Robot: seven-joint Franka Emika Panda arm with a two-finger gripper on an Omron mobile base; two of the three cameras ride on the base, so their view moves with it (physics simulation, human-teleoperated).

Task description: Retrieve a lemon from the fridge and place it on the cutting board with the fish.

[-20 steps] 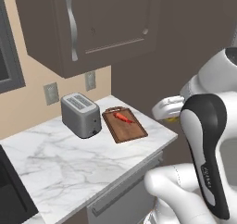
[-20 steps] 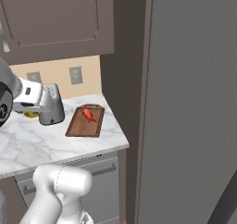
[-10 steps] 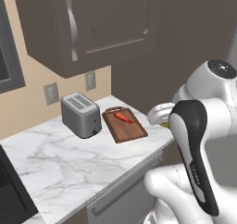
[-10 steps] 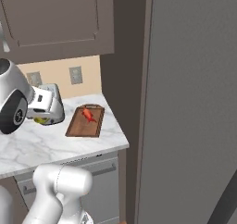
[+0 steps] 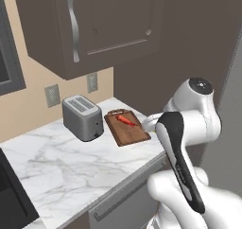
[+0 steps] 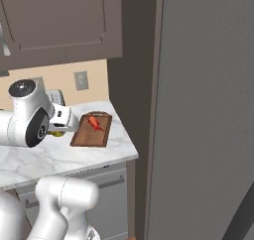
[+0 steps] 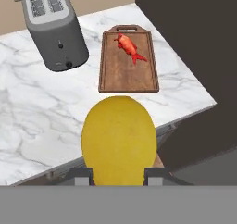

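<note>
Since the earlier frames the arm had swung in toward the cutting board [image 7: 128, 63], bringing the hand [image 7: 118, 174] from well out beside the worktop [image 7: 37, 112] to just off its front edge, on the near side of the board. Nothing on the worktop had shifted. The hand was clenched on the lemon [image 7: 118, 140], whose yellow bulk sat between the two fingertips [image 7: 155, 176] in the hand view; in the right base view a sliver of yellow [image 6: 56, 133] showed under the wrist, just beside the board's [image 6: 91, 131] near left corner. The lemon hung above the worktop's edge, short of the board and apart from it. The fish [image 7: 129, 47] lay on the far half of the board, near the handle end. The toaster [image 5: 82, 117] stood just left of the board [image 5: 126, 127]. The grey fridge [image 6: 203, 110] rose to the right of the board, its door open.
</note>
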